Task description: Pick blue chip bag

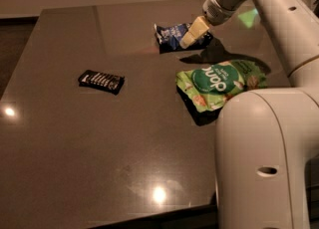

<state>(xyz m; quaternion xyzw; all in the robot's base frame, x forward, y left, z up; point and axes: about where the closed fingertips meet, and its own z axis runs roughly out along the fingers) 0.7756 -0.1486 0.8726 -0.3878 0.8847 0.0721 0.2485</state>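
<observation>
Dark-blue crinkled foil with white markings identifies the blue chip bag. It lies flat on the table, directly at the gripper and extending from it toward the left of the view. The bag's right end is overlapped by the cream-coloured gripper tip. Actual contact cannot be confirmed from this view.

The gripper is angled downward and to the left, at the end of the white arm that enters from the upper right. The gripper is not pinching the bag, but whether it is spread or pressed together cannot be told. The bag rests on the table surface and is not lifted.

Below the gripper and slightly to its right lies a larger green bag with a round logo, near the blue chip bag but apart from it. Well to the left of the gripper and lower in the view lies a flat black bar-shaped packet, apart from both bags.

The table is dark and glossy, with small light reflections on it. A large white rounded part of the robot fills the lower right corner, below the gripper, and covers the near corner of the green bag.
</observation>
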